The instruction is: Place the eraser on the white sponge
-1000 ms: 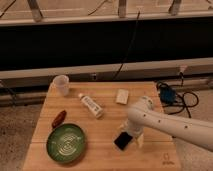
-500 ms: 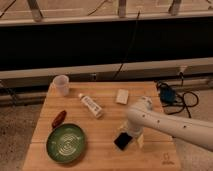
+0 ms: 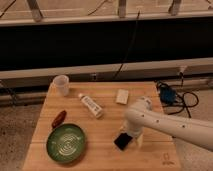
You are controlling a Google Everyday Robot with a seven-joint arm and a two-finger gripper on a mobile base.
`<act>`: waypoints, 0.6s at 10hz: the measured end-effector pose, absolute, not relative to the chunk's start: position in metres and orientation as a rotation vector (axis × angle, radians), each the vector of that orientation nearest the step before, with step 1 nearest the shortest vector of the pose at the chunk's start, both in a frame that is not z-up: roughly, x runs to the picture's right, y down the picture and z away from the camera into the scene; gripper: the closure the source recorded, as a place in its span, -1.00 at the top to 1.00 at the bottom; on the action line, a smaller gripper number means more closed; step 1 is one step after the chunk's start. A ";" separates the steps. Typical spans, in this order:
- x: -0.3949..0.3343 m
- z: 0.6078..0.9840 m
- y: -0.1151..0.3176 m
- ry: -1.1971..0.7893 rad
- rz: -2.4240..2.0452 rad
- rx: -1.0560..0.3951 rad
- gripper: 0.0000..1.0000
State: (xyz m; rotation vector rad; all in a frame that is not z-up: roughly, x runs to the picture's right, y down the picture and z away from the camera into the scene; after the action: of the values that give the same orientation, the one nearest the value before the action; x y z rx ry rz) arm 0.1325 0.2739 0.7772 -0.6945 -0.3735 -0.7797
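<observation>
White gripper (image 3: 131, 138) sits low at the wooden table's (image 3: 100, 152) front, right over the flat black eraser (image 3: 120, 141), probably to lift it; it has not closed on it yet. The white sponge (image 3: 122, 96) lies well apart, uncovered, near the far edge, beside a white bottle (image 3: 91, 105).

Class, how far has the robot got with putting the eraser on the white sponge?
Done: the approach only; the gripper is down beside the eraser on the table. In hand: taking hold of it, though it is not yet grasped. Left: lifting it across to the white sponge, bare near the far edge.
</observation>
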 end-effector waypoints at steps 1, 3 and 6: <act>0.132 0.777 0.275 -0.374 -0.784 -0.697 0.30; 0.132 0.778 0.275 -0.372 -0.788 -0.697 -0.03; 0.132 0.777 0.274 -0.370 -0.796 -0.696 -0.59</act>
State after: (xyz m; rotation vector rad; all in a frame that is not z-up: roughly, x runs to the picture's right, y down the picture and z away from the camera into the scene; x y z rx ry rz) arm 0.1325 0.2741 0.7773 -0.6957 -0.3698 -0.7960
